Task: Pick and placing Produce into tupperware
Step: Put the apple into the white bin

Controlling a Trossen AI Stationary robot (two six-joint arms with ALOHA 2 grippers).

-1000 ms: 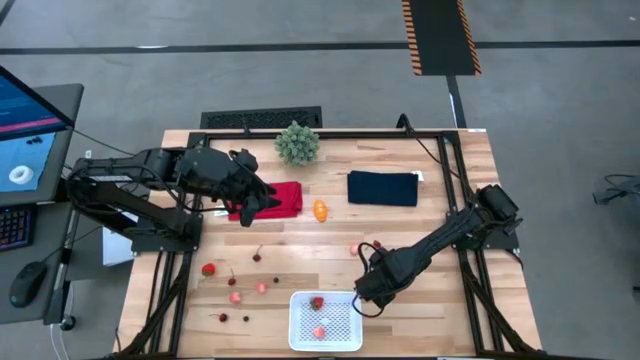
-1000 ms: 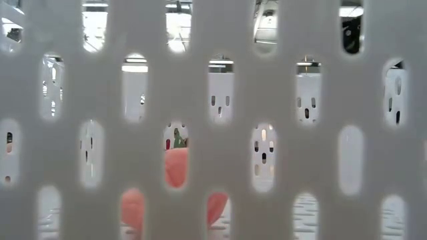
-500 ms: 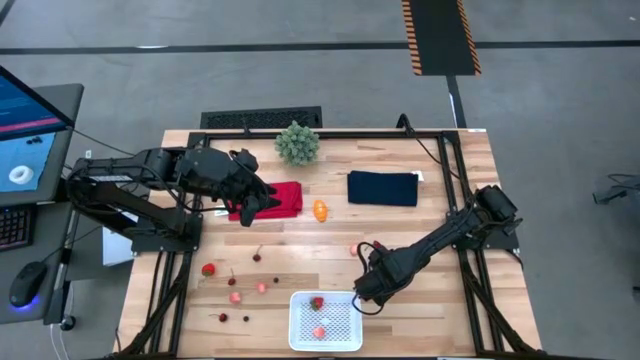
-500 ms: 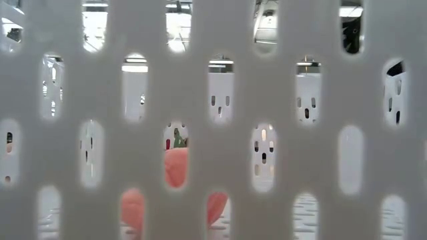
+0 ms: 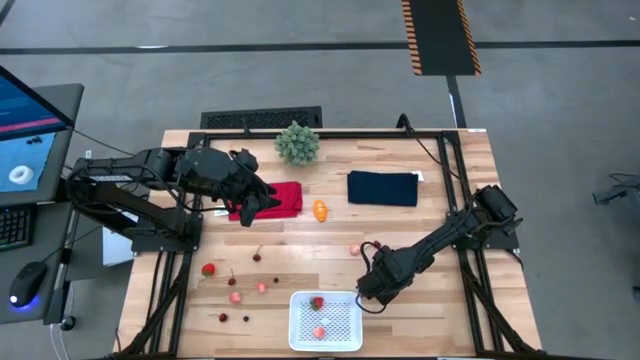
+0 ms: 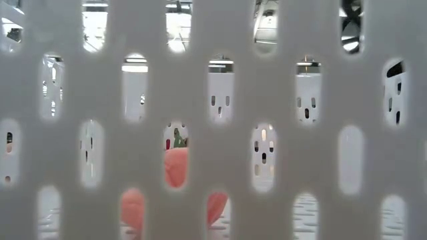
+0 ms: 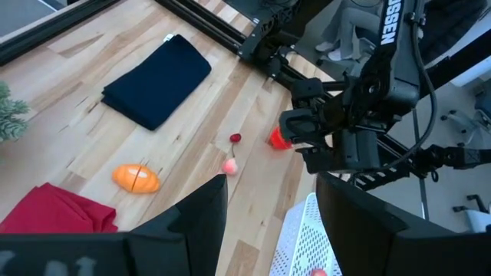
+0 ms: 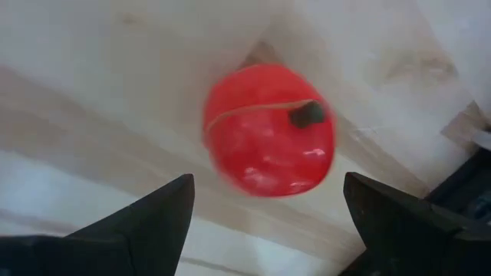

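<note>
A red pepper-like piece (image 8: 268, 130) lies on the wood, and my right gripper (image 8: 267, 180) hangs open just above it, pointing steeply down with a finger on either side, not touching. In the high view that gripper (image 5: 367, 292) covers the piece, beside the far right corner of the white tupperware (image 5: 300, 338). The tupperware holds a strawberry (image 5: 317, 302) and a pinkish piece (image 5: 319, 332). My left gripper (image 5: 262, 196) waits open and raised over the red cloth (image 5: 285, 197). A pinkish piece (image 5: 353, 249) and a dark cherry (image 7: 235, 138) lie near the right gripper.
An orange piece (image 5: 320, 210) lies mid-table. A strawberry (image 5: 208, 269), pinkish pieces (image 5: 235, 296) and cherries (image 5: 222, 317) are scattered at the near left. A navy cloth (image 5: 382, 188) and a green plant (image 5: 297, 143) sit at the back. The low view looks through the tupperware's slotted wall (image 6: 280, 100).
</note>
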